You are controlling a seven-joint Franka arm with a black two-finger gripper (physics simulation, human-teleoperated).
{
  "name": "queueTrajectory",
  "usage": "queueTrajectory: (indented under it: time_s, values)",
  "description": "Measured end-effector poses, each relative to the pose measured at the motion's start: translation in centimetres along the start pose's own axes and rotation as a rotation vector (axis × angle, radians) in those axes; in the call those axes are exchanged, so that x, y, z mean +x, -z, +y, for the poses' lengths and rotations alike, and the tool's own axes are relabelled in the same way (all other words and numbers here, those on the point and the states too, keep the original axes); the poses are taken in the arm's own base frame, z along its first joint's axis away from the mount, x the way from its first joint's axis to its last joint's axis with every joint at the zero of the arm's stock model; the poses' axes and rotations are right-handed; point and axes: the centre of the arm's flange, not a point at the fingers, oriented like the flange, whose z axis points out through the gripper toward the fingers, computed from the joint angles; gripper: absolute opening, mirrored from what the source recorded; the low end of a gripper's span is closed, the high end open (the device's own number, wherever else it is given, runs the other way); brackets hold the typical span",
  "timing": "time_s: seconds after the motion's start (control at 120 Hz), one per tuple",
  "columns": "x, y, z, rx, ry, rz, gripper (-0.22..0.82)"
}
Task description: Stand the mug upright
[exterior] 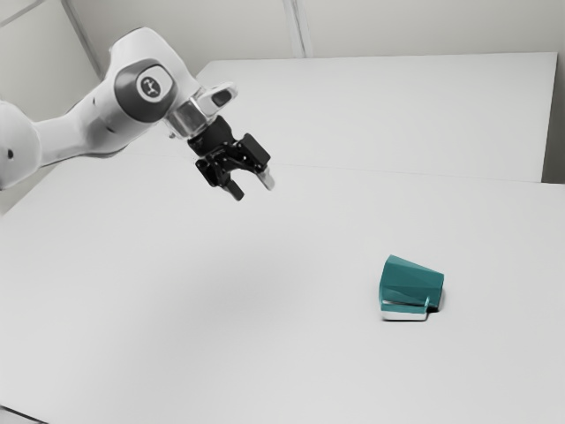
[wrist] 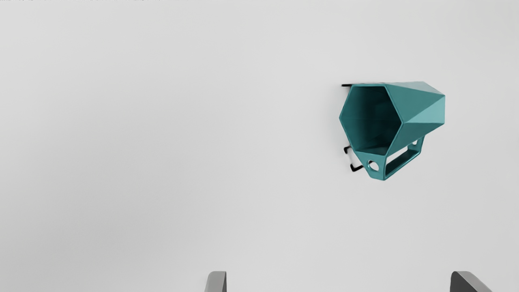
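Pale walls (exterior: 424, 26) back the white table (exterior: 177, 309) beneath the mug (exterior: 410, 281).

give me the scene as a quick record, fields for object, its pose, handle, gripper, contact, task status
object: teal faceted mug
pose: lying on its side on the white table, open mouth visible in the wrist view
handle: teal loop along the mug's side, with a round hole near the mouth end
gripper: black two-finger, fingers apart, above the table
contact: none between gripper and mug
task status: mug not yet upright
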Motion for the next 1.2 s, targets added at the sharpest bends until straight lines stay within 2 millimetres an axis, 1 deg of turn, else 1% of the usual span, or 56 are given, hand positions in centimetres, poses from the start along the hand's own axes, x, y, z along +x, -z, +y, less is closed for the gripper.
queueTrajectory:
  time_s: [0.067,0.167,0.275,0.375,0.433,0.5,0.65,0.692,0.825,0.892,1.042,1.167,1.2]
  values:
    - [0.0,-2.2,1.3,-0.033,-0.007,0.006,0.6]
    - [0.6,-5.9,3.4,-0.067,-0.027,0.002,0.6]
    - [1.4,-10.7,5.3,-0.112,-0.033,-0.008,0.6]
    - [2.1,-13.4,5.0,-0.139,-0.003,-0.006,0.6]
    - [2.4,-15.0,5.2,-0.162,0.01,-0.009,0.6]
    - [2.8,-16.8,4.9,-0.182,0.035,-0.007,0.6]
    - [3.8,-21.7,4.4,-0.248,0.1,0.003,0.6]
    - [3.8,-22.4,4.5,-0.267,0.115,0.011,0.6]
    - [3.5,-23.6,6.1,-0.311,0.122,0.029,0.6]
    - [3.2,-24.6,6.7,-0.327,0.126,0.024,0.6]
    - [3.0,-27.4,7.0,-0.374,0.169,0.011,0.6]
    - [3.1,-28.2,7.5,-0.41,0.187,0.017,0.6]
    - [3.2,-28.2,7.6,-0.418,0.193,0.019,0.58]
